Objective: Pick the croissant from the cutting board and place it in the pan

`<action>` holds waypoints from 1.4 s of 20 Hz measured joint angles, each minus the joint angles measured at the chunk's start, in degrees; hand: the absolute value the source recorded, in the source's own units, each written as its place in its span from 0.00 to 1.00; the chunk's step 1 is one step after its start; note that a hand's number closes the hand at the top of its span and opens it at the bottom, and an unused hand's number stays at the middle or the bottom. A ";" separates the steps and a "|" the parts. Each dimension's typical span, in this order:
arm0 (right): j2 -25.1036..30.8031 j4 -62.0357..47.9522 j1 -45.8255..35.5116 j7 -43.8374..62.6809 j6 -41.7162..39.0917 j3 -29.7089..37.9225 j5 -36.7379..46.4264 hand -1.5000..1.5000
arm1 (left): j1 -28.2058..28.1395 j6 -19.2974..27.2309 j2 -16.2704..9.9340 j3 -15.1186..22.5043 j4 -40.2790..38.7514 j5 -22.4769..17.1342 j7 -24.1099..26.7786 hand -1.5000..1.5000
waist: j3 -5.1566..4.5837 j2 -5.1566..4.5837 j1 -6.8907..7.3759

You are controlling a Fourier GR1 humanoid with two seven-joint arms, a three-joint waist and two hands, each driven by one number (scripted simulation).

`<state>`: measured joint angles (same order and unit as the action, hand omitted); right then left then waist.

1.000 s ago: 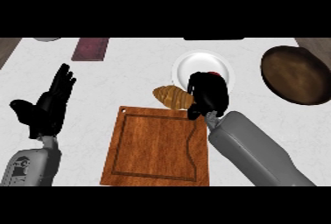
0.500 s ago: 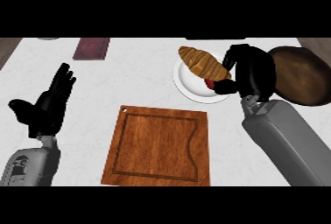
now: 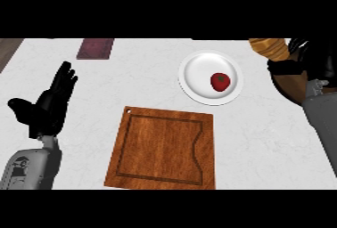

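Observation:
The golden-brown croissant point(image 3: 269, 47) is up at the far right, over the counter's back edge, with my right hand point(image 3: 314, 57) curled round its right end. Under that hand and forearm a brown slice of the dark pan point(image 3: 289, 87) shows; the rest of it is hidden. The wooden cutting board point(image 3: 164, 151) lies bare in the lower middle. At the left my left hand point(image 3: 50, 101) rests open, fingers pointing up.
A white plate point(image 3: 195, 75) with a small red fruit point(image 3: 220, 81) stands between the board and the pan. A dark purple rectangular object point(image 3: 95, 48) lies at the back left. White counter surrounds the board.
My right hand has carried the croissant from the board's top right corner, across the white plate, to the far right above the pan. The left hand has not moved.

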<state>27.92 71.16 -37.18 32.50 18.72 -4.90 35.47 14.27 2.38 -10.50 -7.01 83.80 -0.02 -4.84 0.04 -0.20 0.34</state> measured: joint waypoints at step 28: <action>10.76 -57.33 -8.14 -42.81 -1.35 23.85 -10.17 0.00 | 2.61 -0.06 1.88 2.20 -0.70 1.03 0.70 0.50 | 0.49 -1.99 4.06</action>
<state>38.68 13.83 -45.31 -10.31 17.37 18.95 25.31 16.88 2.32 -8.62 -4.81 83.10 1.01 -4.14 0.53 -2.19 4.40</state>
